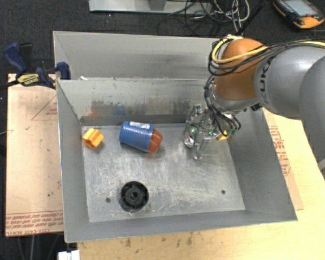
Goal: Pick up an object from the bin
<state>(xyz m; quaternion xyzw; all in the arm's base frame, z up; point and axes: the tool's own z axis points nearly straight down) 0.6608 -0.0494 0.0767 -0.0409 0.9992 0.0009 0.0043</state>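
My gripper (196,145) hangs low over the bare floor at the back right of the bin, with its metal fingers pointing down. Nothing shows between them. A blue cup with an orange base (140,136) lies on its side a short way to the gripper's left. Further left, near the left wall, sits a small orange block (92,137). A black round disc (134,195) lies near the front of the bin, to the left of and in front of the gripper.
The arm with its orange cover and cables reaches in from the right, above the bin's right wall. Open floor lies in front of the gripper and to its right.
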